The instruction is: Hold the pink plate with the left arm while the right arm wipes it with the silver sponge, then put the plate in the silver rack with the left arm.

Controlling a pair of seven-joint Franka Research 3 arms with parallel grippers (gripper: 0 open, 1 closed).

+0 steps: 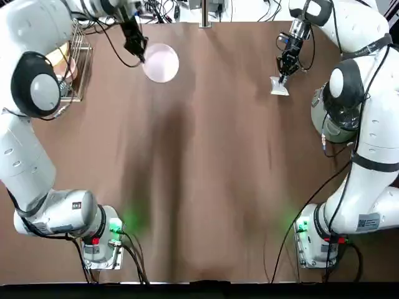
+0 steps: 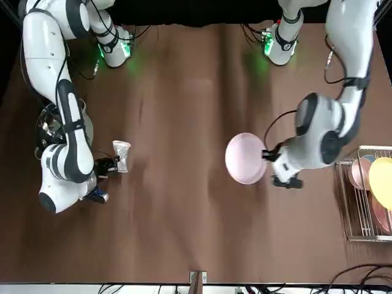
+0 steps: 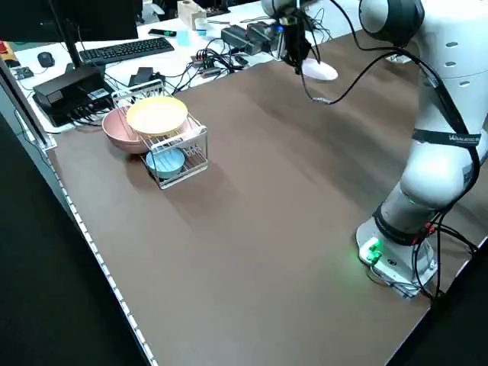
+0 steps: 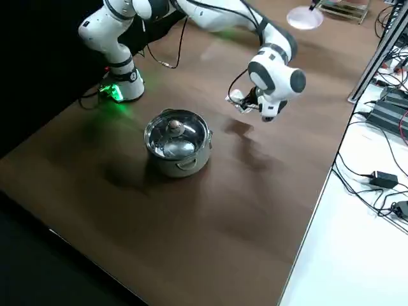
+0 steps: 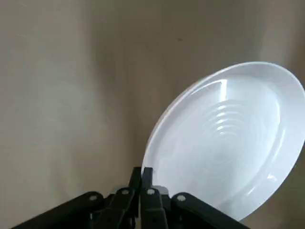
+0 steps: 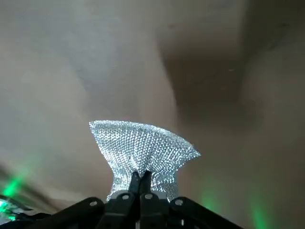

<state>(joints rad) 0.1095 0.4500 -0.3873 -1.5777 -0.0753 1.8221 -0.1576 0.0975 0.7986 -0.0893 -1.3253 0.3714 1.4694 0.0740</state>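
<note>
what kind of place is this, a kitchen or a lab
Most likely a robotics lab: two arms bolted to a brown table, a keyboard and loose cables along its edge. The wire rack of dishes and steel pot look like test props.

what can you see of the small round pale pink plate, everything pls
The small round pale pink plate is glossy and shallow, with faint concentric rings inside. The left gripper, shut on its rim, holds it off the brown table, tilted, between the table's centre and the silver wire rack. Nothing else touches it.

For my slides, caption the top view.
Left gripper holds the pink plate aloft; right gripper pinches the silver sponge.
</note>
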